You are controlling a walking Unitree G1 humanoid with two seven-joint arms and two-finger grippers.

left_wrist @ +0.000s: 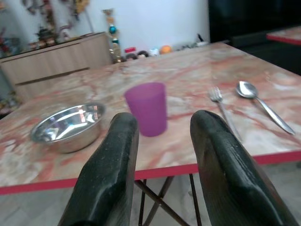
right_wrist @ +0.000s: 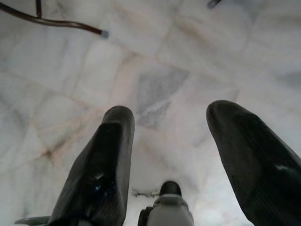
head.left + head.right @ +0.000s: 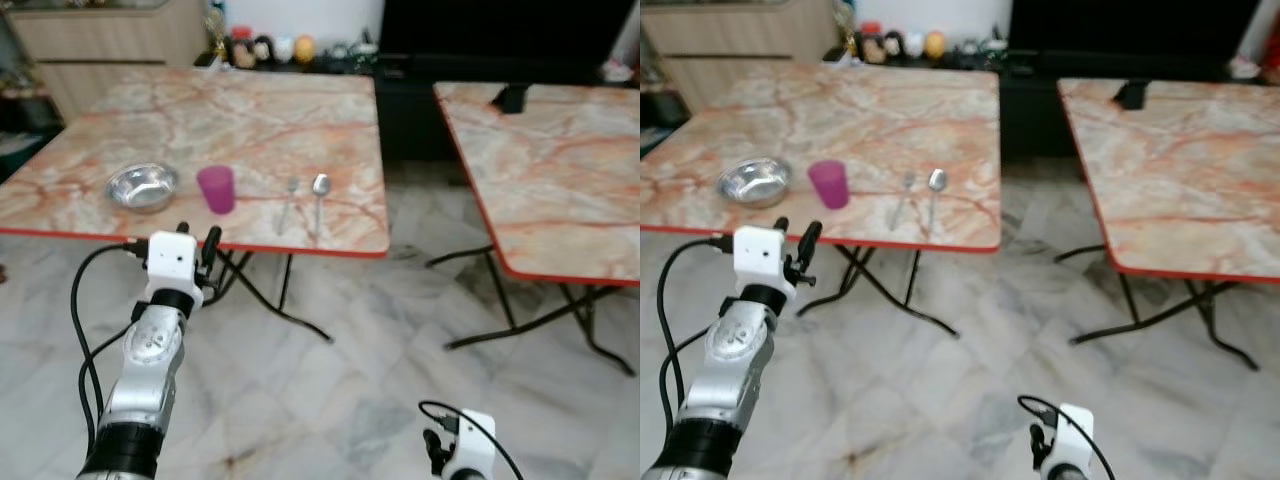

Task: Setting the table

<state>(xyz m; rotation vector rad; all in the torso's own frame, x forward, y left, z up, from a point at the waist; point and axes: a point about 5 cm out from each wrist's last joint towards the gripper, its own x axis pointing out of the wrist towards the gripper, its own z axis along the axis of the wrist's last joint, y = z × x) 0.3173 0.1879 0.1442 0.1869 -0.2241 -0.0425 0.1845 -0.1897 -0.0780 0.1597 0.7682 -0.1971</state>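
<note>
Right claw [image 2: 164, 155]: down low at 5 o'clock, idle by the robot's side, fingers spread wide over the marble floor [image 3: 330, 400], gripping nothing.
Left claw [image 1: 162, 160]: raised at 10 o'clock, just short of the surface's red edge, fingers parted and empty, lined up on the cup.
Surface [image 3: 250, 120]: marble-look folding top, everything sitting in a row near its front edge.
Cup [image 3: 216, 189]: purple, upright, dead ahead of the left claw at 11 o'clock, not yet touched.
Bowl [image 3: 142, 186]: steel, empty, just beside the cup towards 9 o'clock, apart from it.
Fork [image 3: 289, 202]: lying flat, towards 3 o'clock of the cup.
Spoon [image 3: 319, 200]: right alongside the fork, both pointing away from the robot.
Second surface [image 3: 560, 170]: over at 2 o'clock, carrying just a dark object [image 3: 512, 97] at its far edge.
Progress: looks early to me. All four pieces are out but bunched in a line, none in hand, nothing laid as a place setting.
Left to do: grip the cup first, I'd guess, then place bowl and cutlery.
</note>
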